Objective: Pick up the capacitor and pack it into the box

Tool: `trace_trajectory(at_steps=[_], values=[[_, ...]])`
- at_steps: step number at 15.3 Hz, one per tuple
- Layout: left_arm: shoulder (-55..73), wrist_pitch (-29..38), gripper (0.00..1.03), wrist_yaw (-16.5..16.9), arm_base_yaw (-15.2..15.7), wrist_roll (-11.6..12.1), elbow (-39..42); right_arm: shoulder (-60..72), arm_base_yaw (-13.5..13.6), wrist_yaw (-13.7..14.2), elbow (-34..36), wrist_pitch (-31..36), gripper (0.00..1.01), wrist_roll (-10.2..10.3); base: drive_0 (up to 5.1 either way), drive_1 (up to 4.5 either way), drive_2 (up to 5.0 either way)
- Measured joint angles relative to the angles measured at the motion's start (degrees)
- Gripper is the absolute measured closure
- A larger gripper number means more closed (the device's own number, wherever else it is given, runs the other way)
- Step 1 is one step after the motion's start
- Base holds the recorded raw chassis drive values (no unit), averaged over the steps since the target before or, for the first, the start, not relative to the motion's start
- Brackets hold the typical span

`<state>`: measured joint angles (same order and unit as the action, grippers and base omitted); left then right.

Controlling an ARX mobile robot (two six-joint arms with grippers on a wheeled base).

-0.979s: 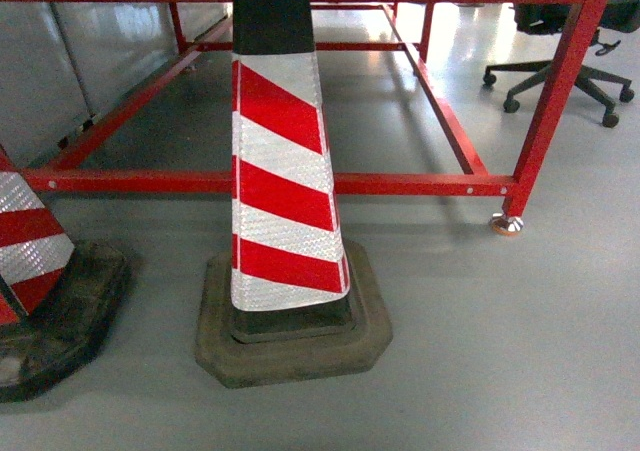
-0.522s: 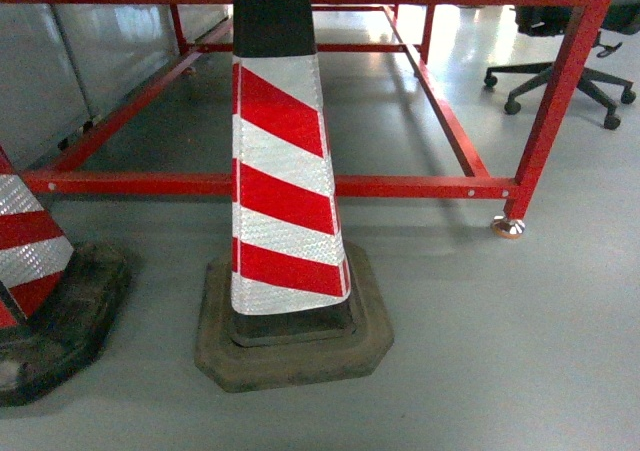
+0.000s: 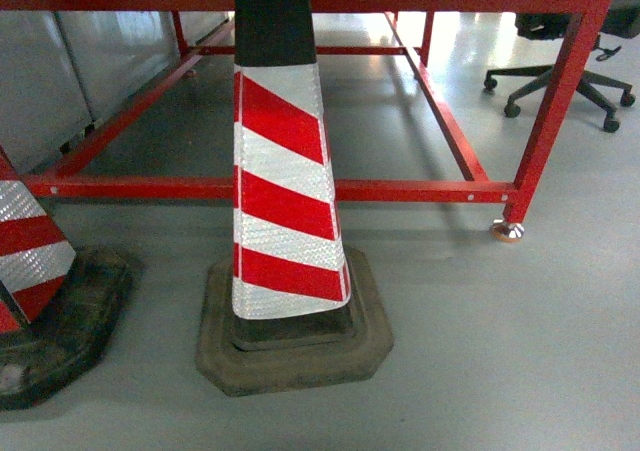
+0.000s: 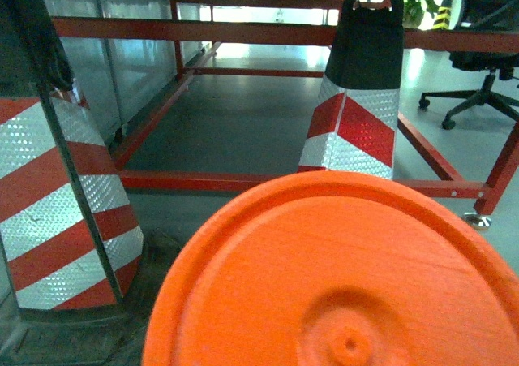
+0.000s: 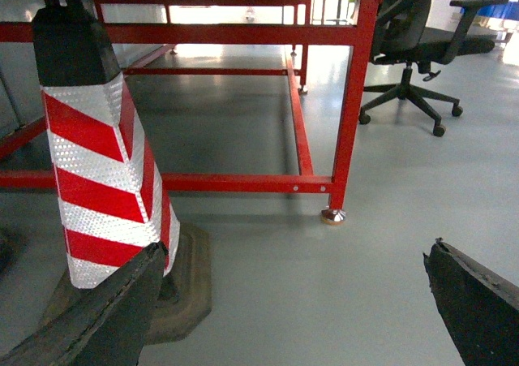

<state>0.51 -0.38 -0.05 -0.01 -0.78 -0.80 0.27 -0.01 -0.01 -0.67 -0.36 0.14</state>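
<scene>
On the floor ahead stand 2 striped cones & a red frame — no box in view, but the orange capacitor is. Right gripper wide; left partly closed, holding the capacitor. Robot should pack the capacitor into the box.

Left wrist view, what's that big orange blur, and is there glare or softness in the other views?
Left wrist view: a round orange capacitor fills the foreground, soft and too close for focus. Head view: the red-and-white striped traffic cone is sharp, with glare on the glossy grey floor behind. Right wrist view: the right hand fingertips are dark and slightly blurred; bright window light washes out the top.
</scene>
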Motion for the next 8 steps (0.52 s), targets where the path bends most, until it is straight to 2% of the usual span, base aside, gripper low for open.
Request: trace_trajectory(at_steps=[8], values=[[0.0, 0.0, 0.60, 0.0, 0.0, 0.5, 0.0, 0.0, 0.0, 0.0, 0.0, 0.0, 0.03, 0.0, 0.0, 0.00, 0.0]])
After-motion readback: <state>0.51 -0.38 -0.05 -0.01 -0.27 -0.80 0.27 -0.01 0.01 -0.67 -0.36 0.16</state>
